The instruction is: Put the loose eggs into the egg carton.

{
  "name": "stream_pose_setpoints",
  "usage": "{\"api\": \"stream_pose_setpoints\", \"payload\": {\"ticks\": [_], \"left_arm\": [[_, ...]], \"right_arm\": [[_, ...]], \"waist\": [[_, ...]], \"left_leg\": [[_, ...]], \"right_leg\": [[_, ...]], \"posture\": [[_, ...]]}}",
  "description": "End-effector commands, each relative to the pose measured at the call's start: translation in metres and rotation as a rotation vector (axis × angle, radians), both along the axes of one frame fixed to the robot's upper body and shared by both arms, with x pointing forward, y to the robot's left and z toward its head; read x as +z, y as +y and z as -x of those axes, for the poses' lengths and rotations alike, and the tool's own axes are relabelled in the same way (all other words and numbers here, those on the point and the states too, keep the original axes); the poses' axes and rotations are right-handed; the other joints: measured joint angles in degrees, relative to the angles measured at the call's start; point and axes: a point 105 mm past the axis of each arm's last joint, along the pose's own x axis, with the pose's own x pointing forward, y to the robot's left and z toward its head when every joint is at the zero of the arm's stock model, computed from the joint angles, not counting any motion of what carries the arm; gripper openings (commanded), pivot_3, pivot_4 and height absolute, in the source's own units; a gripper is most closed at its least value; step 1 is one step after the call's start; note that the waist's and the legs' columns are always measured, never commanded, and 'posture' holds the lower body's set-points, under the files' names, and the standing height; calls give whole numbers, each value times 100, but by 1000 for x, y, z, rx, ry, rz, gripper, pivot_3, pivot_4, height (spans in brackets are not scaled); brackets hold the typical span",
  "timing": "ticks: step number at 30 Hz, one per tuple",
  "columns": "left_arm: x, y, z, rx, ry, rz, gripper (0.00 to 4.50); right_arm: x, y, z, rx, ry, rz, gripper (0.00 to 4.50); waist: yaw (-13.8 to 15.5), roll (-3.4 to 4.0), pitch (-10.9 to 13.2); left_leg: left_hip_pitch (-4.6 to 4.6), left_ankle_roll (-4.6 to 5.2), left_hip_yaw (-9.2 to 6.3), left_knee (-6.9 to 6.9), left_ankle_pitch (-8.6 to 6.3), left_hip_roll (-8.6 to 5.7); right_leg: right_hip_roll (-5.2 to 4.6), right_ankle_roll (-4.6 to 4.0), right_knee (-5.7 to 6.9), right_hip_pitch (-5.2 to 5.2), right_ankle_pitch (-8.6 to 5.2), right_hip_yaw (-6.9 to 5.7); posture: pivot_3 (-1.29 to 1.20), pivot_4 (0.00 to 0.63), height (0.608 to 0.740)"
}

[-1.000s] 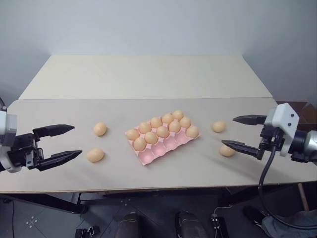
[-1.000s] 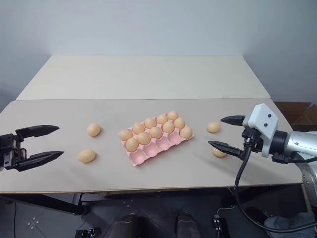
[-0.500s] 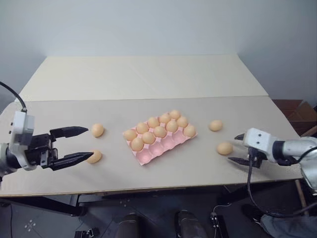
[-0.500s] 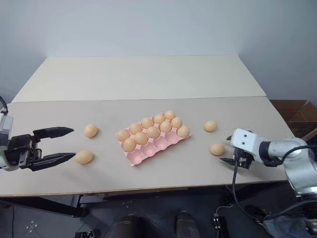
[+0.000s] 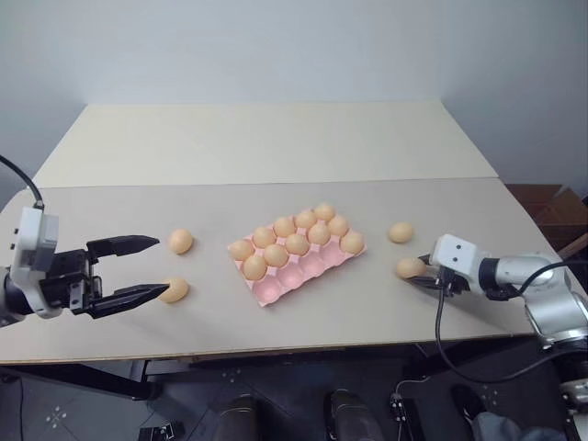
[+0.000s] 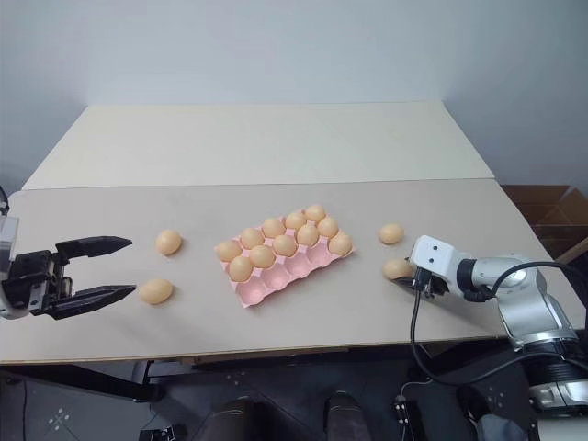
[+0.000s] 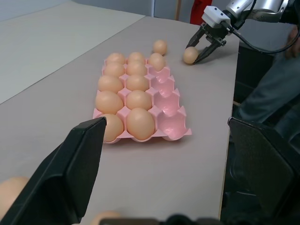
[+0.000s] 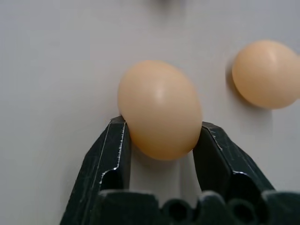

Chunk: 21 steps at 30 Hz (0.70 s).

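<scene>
Loose egg (image 8: pixel 159 108) sits clamped between the right hand's (image 8: pixel 161 136) fingers, contact plain from its wrist; left hand (image 5: pixel 129 272) gapes empty.

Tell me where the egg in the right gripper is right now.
The gripped egg lies on the table between the right gripper fingers, right of the egg carton, just nearer than another loose egg.
</scene>
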Motion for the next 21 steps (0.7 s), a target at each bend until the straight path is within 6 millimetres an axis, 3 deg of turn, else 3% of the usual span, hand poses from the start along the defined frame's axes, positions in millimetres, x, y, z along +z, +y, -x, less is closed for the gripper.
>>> {"api": "stream_pose_setpoints", "payload": {"ticks": [1,6,10,14,17,21], "left_arm": [[10,1,4,0,-35,-18,4500],[10,2,4,6,-35,-18,4500],[9,2,4,11,-37,-16,4500],[11,2,5,15,-44,-17,4500],[11,3,6,19,-46,-22,4500],[12,4,6,20,-51,-28,4500]], "right_arm": [[45,22,5,73,-119,-71,1960],[71,81,11,228,-168,-170,1960],[65,111,-7,229,-162,-185,1960],[54,126,-21,198,-129,-169,1960],[49,127,-26,169,-113,-145,2694],[60,122,-22,154,-126,-155,4101]], "waist": [[-5,0,0],[-24,0,0],[-18,0,0],[36,0,0],[42,0,0],[28,0,0]], "left_leg": [[-1,0,0,0,0,0],[4,0,-1,1,0,6],[4,-1,-1,1,1,8],[-6,-1,-1,1,1,-2],[-14,-1,-1,2,0,-7],[-13,-1,-3,2,0,-5]], "right_leg": [[0,0,0,-1,0,0],[4,-2,1,1,2,0],[7,-4,5,-1,3,-1],[-3,-5,3,-5,2,-5],[-8,-4,-3,-7,3,-6],[-6,-4,-1,-6,4,-9]], "posture": [[0,150,740],[0,150,740],[0,150,740],[0,150,740],[0,150,740],[0,150,740]]}}
